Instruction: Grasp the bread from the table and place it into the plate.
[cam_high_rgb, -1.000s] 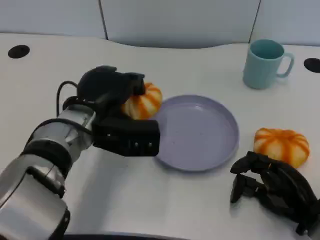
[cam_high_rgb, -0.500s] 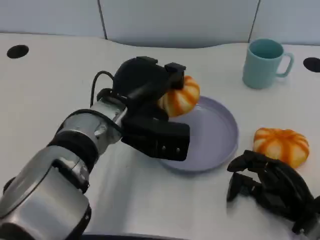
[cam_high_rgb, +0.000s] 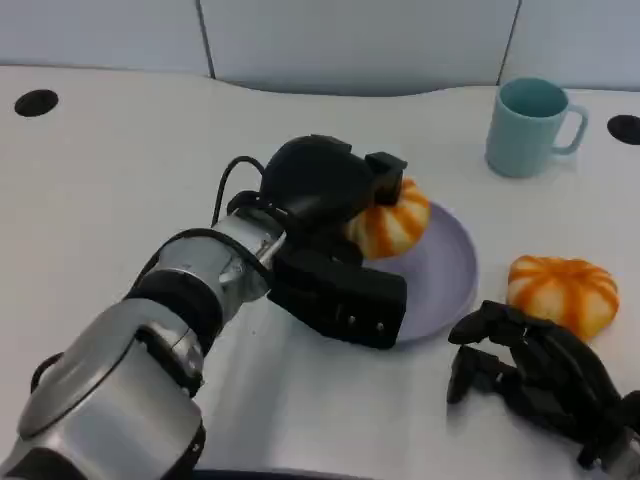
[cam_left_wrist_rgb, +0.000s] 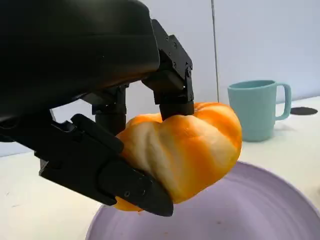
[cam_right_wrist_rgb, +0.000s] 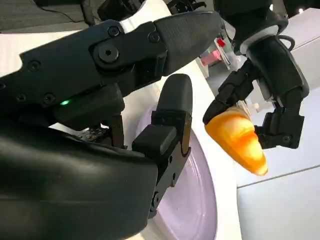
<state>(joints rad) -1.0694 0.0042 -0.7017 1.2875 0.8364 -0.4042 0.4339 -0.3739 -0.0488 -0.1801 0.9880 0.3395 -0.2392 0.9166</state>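
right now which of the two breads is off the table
The bread gripped by the left hand, held above the purple plate. The other bread lies on the table beside the right hand.

plate (cam_high_rgb: 445, 285): near half hidden by left hand (cam_high_rgb: 325, 190); right hand (cam_high_rgb: 540, 375): cut off

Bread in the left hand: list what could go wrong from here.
1. The left hand holds the bread above the plate; released from there, it might roll off toward the rim.
2. The hand's lowest finger hangs close over the plate and could strike it on lowering.
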